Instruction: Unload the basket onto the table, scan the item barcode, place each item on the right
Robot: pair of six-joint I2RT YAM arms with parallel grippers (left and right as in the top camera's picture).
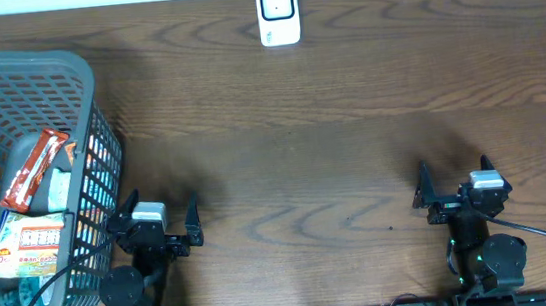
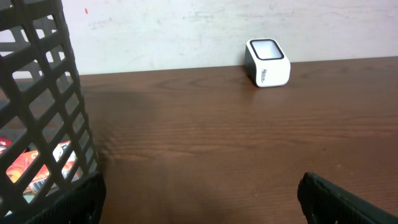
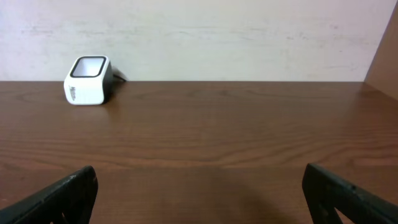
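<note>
Over on the left side of the table (image 1: 332, 137) sits a grey mesh basket (image 1: 14, 69), and that's where the stuff to scan is: a red snack bar (image 1: 36, 171) lying beside a white-and-teal packet (image 1: 33, 244). Nothing has been picked up yet. The left gripper (image 1: 158, 210) is parked at the near edge just beside the basket wall, jaws spread wide and empty. The right gripper (image 1: 454, 178) is well off to the right, also wide open with nothing in it.

The white scanner (image 1: 278, 12) stands at the far edge, about in the middle, with its window tilted up toward the arms. My guess is that's so either arm can bring a barcode to it. The left arm looks like the obvious one to reach into the basket, being right next to it.

Surface is dark brown wood grain, otherwise bare, and behind it there's a plain pale wall (image 3: 217, 37) with a few scuffs.
</note>
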